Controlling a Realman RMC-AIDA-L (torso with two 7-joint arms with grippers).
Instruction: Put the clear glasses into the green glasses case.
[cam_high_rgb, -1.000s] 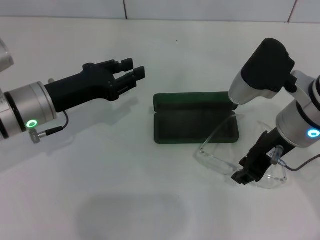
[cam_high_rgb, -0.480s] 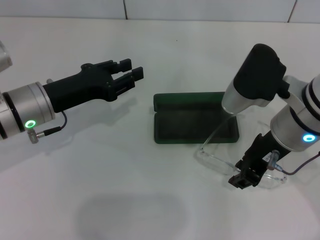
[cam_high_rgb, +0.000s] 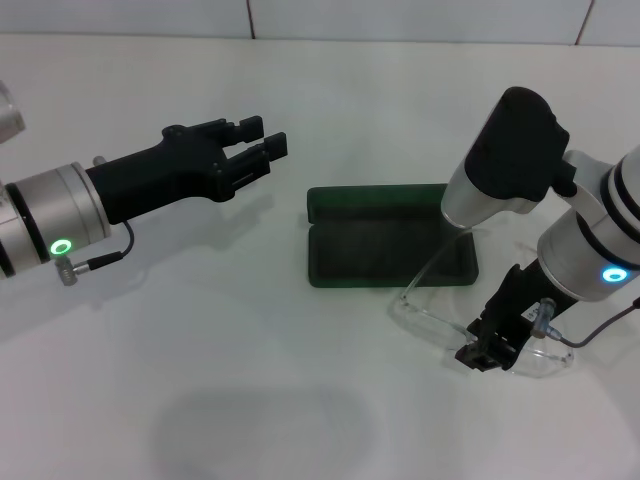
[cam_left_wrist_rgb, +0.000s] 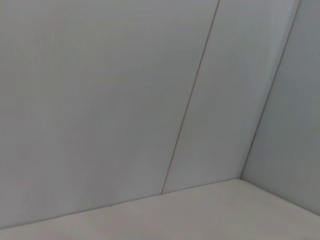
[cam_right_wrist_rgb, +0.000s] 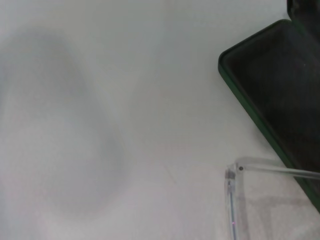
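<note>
Green glasses case (cam_high_rgb: 390, 245) lies open in the middle of the white tabletop (cam_high_rgb: 250, 400), lid flat at the far side, dark lining up. Nothing inside the tray except one thin clear arm of the glasses crossing its right end.

Clear glasses (cam_high_rgb: 440, 318) sit on the tabletop just beside the case's near right corner, lenses toward the robot's side, one arm angled up over the case edge. The right wrist view picks up that corner of the frame (cam_right_wrist_rgb: 234, 185) and the case rim (cam_right_wrist_rgb: 250, 107) right next to it, arm crossing over the rim.

Right tool (cam_high_rgb: 487, 350) is down at the glasses, at the front of the frame near the right lens. Black fingers are against or around the clear plastic; I cannot tell from here whether they are closed on it or only touching it. The right arm's elbow housing hangs over the case's right end.

Left tool (cam_high_rgb: 262, 148) hovers above the tabletop, left of the case and well apart from it, fingers parted, holding nothing. Its wrist camera sees only the wall panels and a strip of tabletop.
</note>
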